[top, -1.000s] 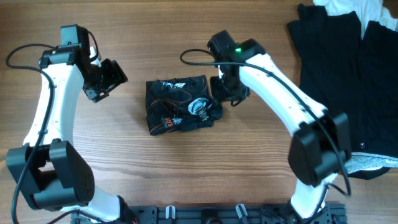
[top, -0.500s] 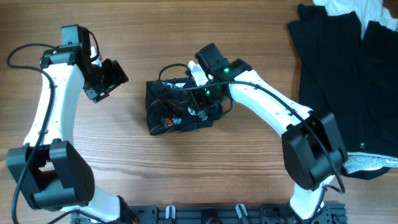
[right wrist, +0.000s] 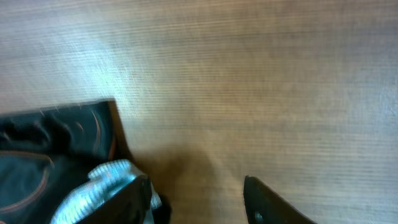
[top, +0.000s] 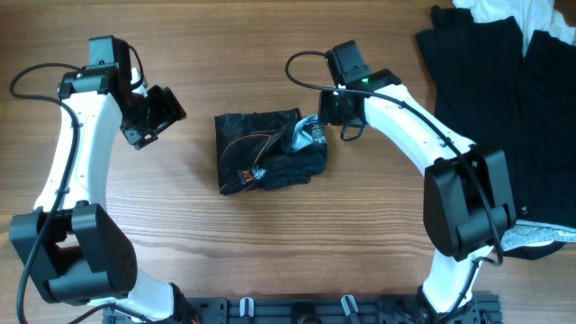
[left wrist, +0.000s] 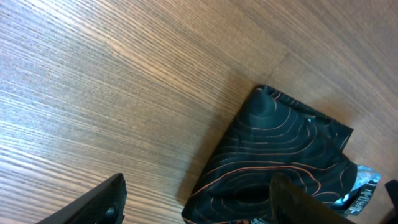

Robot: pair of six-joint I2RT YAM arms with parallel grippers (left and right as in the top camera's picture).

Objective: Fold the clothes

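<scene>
A black T-shirt with thin reddish contour lines lies folded into a small square at the table's middle. A silvery-white printed part shows at its right edge. It also shows in the left wrist view and the right wrist view. My right gripper is open and empty just right of the shirt, over bare wood. My left gripper is open and empty, left of the shirt. More black clothes lie spread at the right.
A white garment lies at the top right corner over the black pile. A light patterned cloth edge shows at the right under the black clothes. The table is brown wood.
My right gripper was over the folded shirt's right part half a second ago; it has drawn back up and to the right, off the shirt. The shirt's right edge shifted slightly. The left arm has not moved.
</scene>
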